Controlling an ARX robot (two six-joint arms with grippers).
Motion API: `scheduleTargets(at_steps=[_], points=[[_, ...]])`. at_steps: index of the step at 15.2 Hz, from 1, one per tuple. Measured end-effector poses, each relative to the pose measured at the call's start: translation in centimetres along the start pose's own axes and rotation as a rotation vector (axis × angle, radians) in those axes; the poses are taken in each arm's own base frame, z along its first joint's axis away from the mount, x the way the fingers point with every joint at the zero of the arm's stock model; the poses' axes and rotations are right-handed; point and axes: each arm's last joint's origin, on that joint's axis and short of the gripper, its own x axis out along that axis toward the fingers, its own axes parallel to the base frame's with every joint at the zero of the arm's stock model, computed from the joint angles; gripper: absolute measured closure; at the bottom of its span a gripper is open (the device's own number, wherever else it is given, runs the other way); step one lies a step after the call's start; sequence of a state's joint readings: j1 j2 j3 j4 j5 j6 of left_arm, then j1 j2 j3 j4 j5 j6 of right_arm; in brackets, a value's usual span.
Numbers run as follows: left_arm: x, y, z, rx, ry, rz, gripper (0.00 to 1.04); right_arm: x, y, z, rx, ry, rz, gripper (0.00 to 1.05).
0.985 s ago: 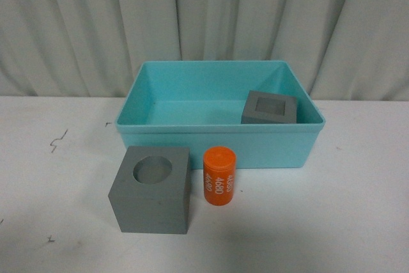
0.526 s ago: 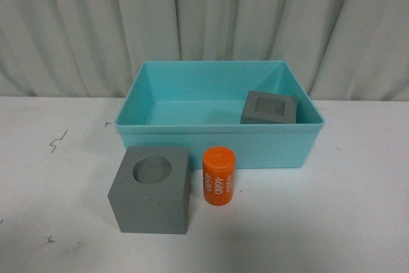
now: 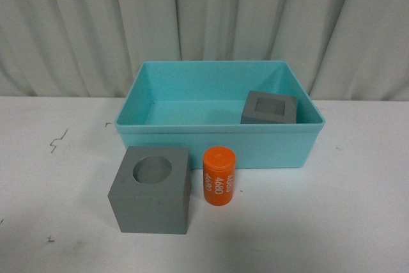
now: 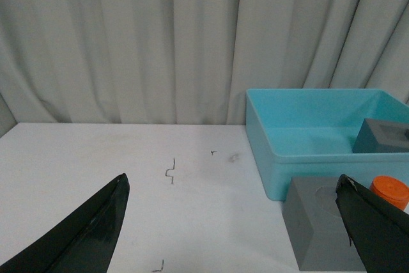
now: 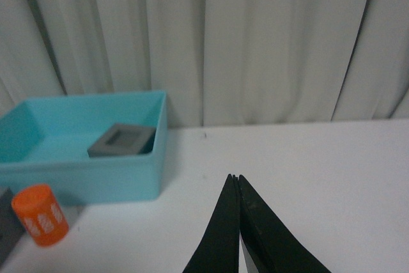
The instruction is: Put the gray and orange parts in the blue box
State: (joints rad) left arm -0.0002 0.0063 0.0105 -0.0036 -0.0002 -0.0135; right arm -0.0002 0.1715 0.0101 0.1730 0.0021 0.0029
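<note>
The blue box point(image 3: 217, 147) stands at the middle back of the white table. A gray cube with a square recess point(image 3: 270, 108) lies inside it at the right. In front of the box sit a gray cube with a round recess point(image 3: 152, 190) and, to its right, an upright orange cylinder point(image 3: 220, 176) with white digits. Neither arm shows in the front view. My left gripper point(image 4: 233, 187) is open and empty, back from the round-recess cube point(image 4: 323, 231). My right gripper point(image 5: 235, 176) is shut on nothing, well to the right of the box point(image 5: 83, 174) and cylinder point(image 5: 41, 215).
Pleated pale curtains hang close behind the table. Small dark marks point(image 3: 59, 139) dot the tabletop left of the box. Bare white tabletop lies to the left and right of the box.
</note>
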Motion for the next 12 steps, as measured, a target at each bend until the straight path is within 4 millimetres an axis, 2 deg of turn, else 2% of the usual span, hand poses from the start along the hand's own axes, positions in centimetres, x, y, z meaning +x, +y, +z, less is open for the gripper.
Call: scheduleTargets(at_steps=[1,2,6,7,8,9,11,12], points=[[0.00,0.00,0.00,0.000,0.000,0.000,0.07,-0.46,-0.01,-0.49,0.000,0.043,-0.001,1.03],[0.00,0.00,0.00,0.000,0.000,0.000,0.07,-1.07,0.00,-0.27,0.000,0.005,0.002,1.03],[0.00,0.00,0.01,0.000,-0.001,0.000,0.07,-1.08,0.00,-0.30,0.000,0.008,0.001,1.02],[0.00,0.00,0.01,0.000,-0.001,0.000,0.07,-1.08,0.00,-0.30,0.000,0.008,0.001,0.96],[0.00,0.00,0.01,0.000,-0.001,0.000,0.07,-1.08,0.00,-0.30,0.000,0.008,0.001,0.76],[0.00,0.00,0.01,0.000,-0.001,0.000,0.07,-1.08,0.00,-0.30,0.000,0.008,0.001,0.61],[0.00,0.00,0.01,0.000,-0.001,0.000,0.07,-1.08,0.00,-0.31,0.000,0.009,0.001,0.39],[0.00,0.00,0.01,0.000,-0.001,0.000,0.07,-1.08,0.00,-0.31,0.000,0.009,0.001,0.25]])
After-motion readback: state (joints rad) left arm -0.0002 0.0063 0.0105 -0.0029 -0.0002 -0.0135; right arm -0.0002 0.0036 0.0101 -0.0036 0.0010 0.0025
